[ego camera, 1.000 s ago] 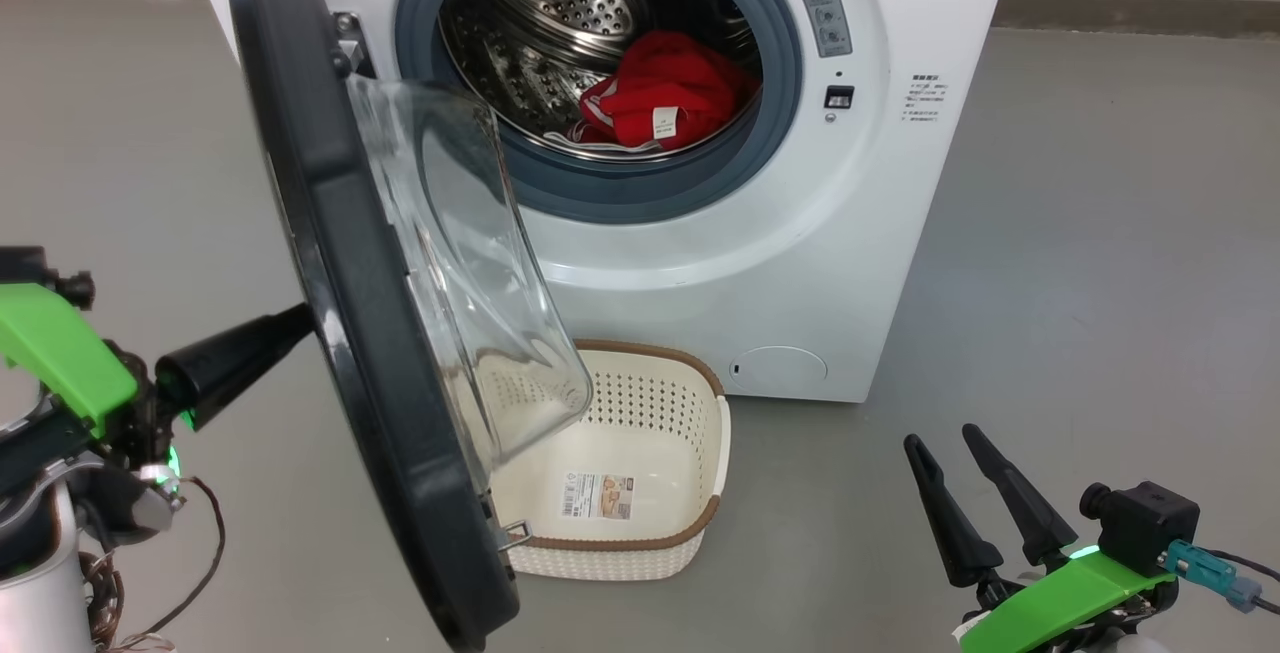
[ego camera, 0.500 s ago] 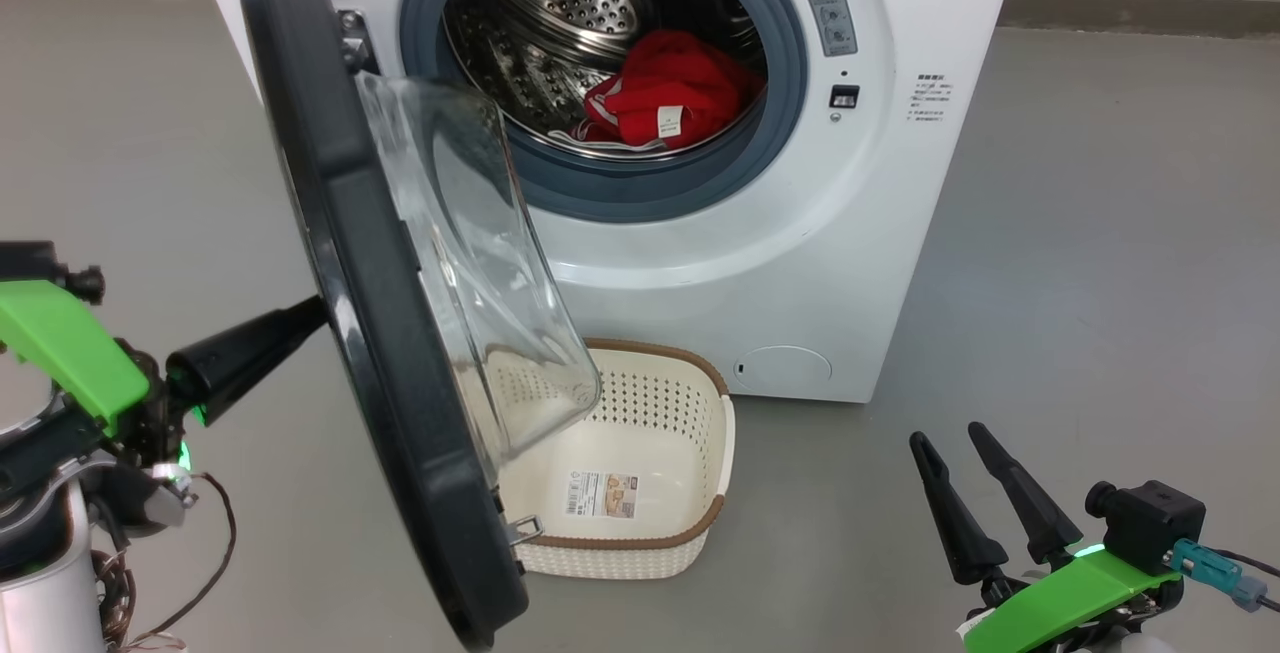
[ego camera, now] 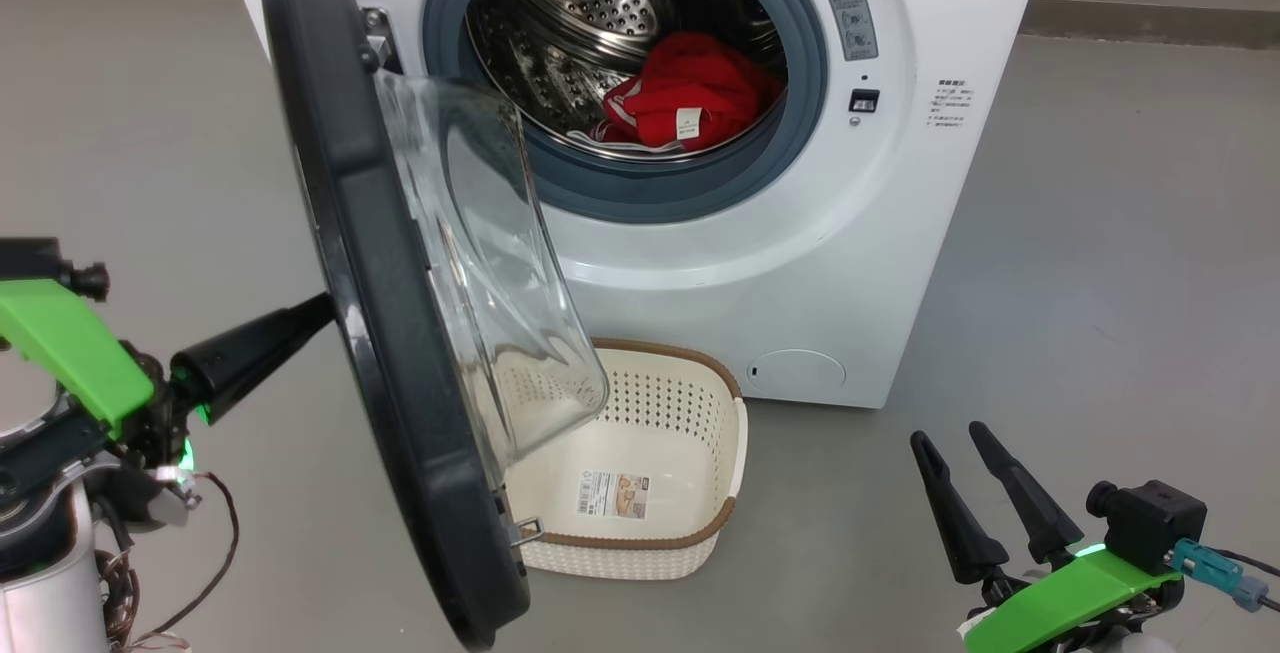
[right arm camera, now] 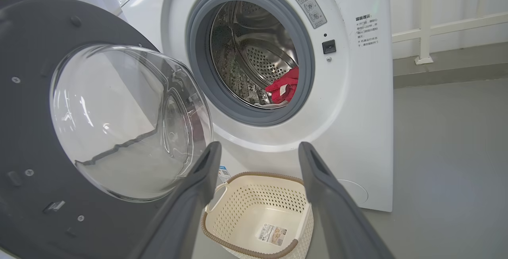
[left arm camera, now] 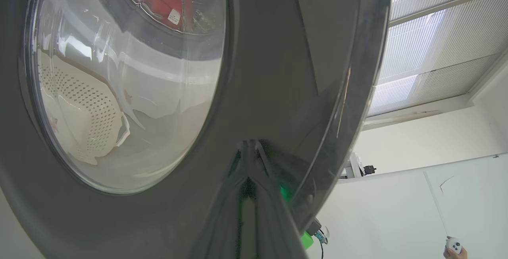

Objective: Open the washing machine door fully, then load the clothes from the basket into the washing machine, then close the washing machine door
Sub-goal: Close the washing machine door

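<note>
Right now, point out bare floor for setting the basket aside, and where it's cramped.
Bare floor lies right of the washing machine and basket, ahead of the right gripper. Cramped: around the basket, where the open door stands close, left gripper at its outer face.

The left gripper is sitting at the head view's lower left. Its two dark fingers are pressing together and pointing up and to the right, ahead of the green-cased left wrist. The right gripper is hovering at the lower right, fingers spreading wide apart and pointing up.
</note>
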Robot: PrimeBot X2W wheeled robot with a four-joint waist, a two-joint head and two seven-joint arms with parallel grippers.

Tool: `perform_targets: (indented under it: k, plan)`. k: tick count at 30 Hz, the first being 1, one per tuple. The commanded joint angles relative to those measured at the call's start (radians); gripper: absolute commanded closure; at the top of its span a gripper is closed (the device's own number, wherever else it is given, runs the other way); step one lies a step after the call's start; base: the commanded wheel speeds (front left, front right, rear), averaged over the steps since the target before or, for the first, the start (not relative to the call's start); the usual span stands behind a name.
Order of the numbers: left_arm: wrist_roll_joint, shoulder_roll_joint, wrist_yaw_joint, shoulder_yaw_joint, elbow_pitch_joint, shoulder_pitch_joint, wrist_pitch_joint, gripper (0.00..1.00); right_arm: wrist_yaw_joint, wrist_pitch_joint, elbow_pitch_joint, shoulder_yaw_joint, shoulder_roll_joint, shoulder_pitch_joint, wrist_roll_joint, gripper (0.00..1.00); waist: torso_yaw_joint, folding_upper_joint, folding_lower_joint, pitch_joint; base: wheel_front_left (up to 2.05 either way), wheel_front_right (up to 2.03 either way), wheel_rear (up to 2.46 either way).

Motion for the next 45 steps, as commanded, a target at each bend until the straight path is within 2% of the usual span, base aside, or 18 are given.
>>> perform_targets:
  k: [1,12,17,18,19,20,21,22,23,28,33,37,38,45]
  plan:
    - [0.002,0.043,-0.012,0.031,-0.033,-0.007,-0.004,1.00,0.002,-0.005,-0.023,0.016,-0.006,-0.008,0.000,0.00,0.001,0.0000,0.0000,0.001,0.00,0.00,0.00]
    - [0.015,0.052,-0.046,0.046,-0.029,0.008,-0.033,1.00,0.002,-0.005,-0.025,0.014,-0.007,-0.007,0.000,0.00,0.006,0.0000,0.0000,-0.001,0.00,0.00,0.00]
    - [0.048,0.070,-0.105,0.050,-0.040,0.031,-0.073,1.00,0.002,-0.005,-0.025,0.015,-0.007,-0.006,0.000,0.00,0.005,0.0000,0.0000,-0.003,0.00,0.00,0.00]
    - [0.052,0.071,-0.122,0.049,-0.041,0.038,-0.080,0.92,0.002,-0.005,-0.025,0.015,-0.007,-0.006,0.000,0.00,0.005,0.0000,0.0000,-0.004,0.00,0.00,0.00]
    - [0.056,0.072,-0.134,0.050,-0.040,0.044,-0.087,0.71,0.002,-0.005,-0.025,0.015,-0.008,-0.005,0.000,0.00,0.005,0.0000,0.0000,-0.004,0.00,0.00,0.00]
    - [0.063,0.075,-0.145,0.050,-0.039,0.050,-0.095,0.57,0.002,-0.005,-0.025,0.015,-0.008,-0.005,0.000,0.00,0.006,0.0000,0.0000,-0.005,0.00,0.00,0.00]
    - [0.069,0.077,-0.157,0.051,-0.037,0.056,-0.104,0.37,0.002,-0.005,-0.024,0.016,-0.009,-0.005,0.000,0.00,0.006,0.0000,0.0000,-0.006,0.00,0.00,0.00]
    - [0.075,0.077,-0.167,0.053,-0.036,0.061,-0.113,0.04,0.002,-0.005,-0.024,0.016,-0.009,-0.005,0.000,0.00,0.006,0.0000,0.0000,-0.007,0.00,0.00,0.00]
    - [0.081,0.078,-0.177,0.054,-0.035,0.066,-0.124,0.00,0.002,-0.005,-0.025,0.017,-0.010,-0.005,0.000,0.00,0.006,0.0000,0.0000,-0.007,0.00,0.00,0.00]
    - [0.147,0.093,-0.250,0.057,-0.036,0.094,-0.208,0.00,0.002,-0.005,-0.026,0.022,-0.011,-0.005,-0.001,0.00,0.005,0.0000,0.0000,-0.007,0.00,0.00,0.00]
    - [0.219,0.109,-0.298,0.051,-0.036,0.145,-0.308,0.00,0.002,-0.005,-0.026,0.023,-0.011,-0.005,0.000,0.00,-0.001,0.0000,0.0000,-0.006,0.00,0.00,0.00]
    - [0.293,0.119,-0.315,0.039,-0.067,0.202,-0.451,0.00,0.002,-0.005,-0.028,0.023,-0.008,-0.007,-0.001,0.00,-0.010,0.0000,0.0000,-0.005,0.00,0.00,0.00]
    - [0.293,0.119,-0.315,0.039,-0.067,0.202,-0.451,0.00,0.002,-0.005,-0.028,0.023,-0.008,-0.007,-0.001,0.00,-0.010,0.0000,0.0000,-0.005,0.00,0.00,0.00]
    - [0.406,0.153,-0.318,-0.051,-0.100,0.325,-0.772,0.00,0.002,-0.005,-0.028,0.019,-0.009,-0.006,-0.001,0.00,-0.015,0.0000,0.0000,-0.006,0.00,0.00,0.00]
